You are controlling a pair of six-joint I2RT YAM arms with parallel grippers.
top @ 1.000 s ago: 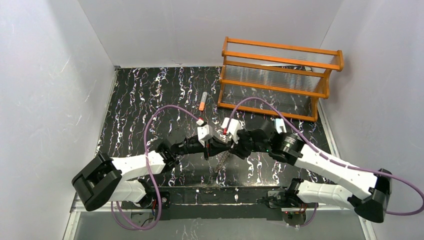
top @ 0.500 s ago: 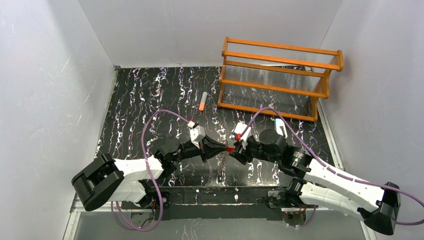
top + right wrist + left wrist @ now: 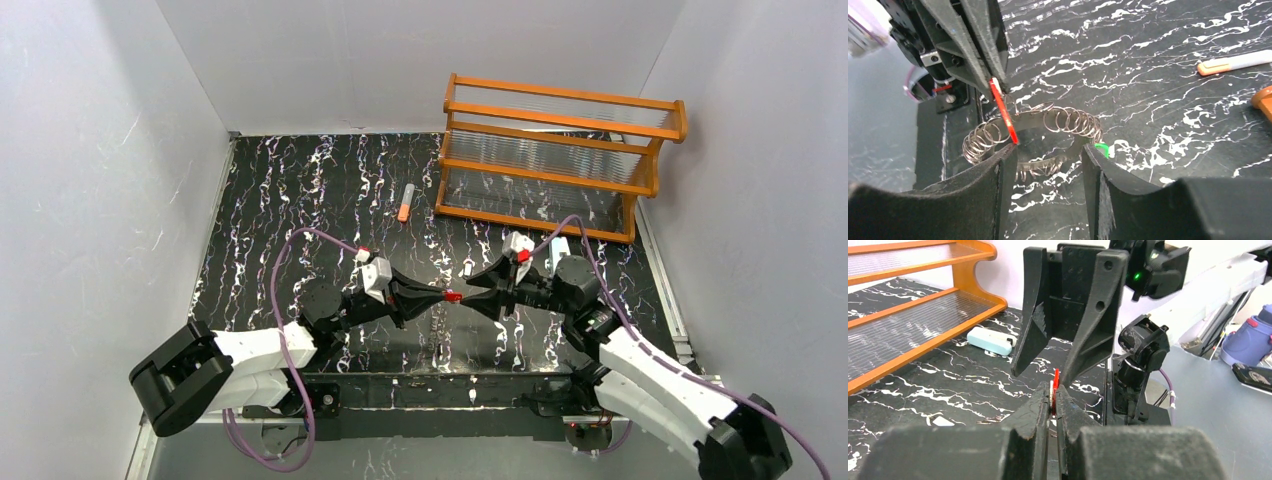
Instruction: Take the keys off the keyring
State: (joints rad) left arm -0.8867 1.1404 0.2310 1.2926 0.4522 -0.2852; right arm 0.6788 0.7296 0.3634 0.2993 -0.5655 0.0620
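The black white-veined tabletop [image 3: 280,200] lies bare at its left and rear-left. The orange wooden rack with ribbed clear shelves [image 3: 560,150] blocks the rear right; an orange-and-grey tube [image 3: 405,203] lies near its left end. At centre, the left gripper [image 3: 437,296], closed on a small red key [image 3: 452,296], meets the parted right gripper [image 3: 472,297] tip to tip, barring passage; a coiled grey metal keyring [image 3: 1070,120] lies beneath.

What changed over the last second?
The right gripper opened wider. The left arm drew back slightly, and the left gripper stays shut on the red key. The keyring lies beneath them. The rack, tube and clip are unmoved.
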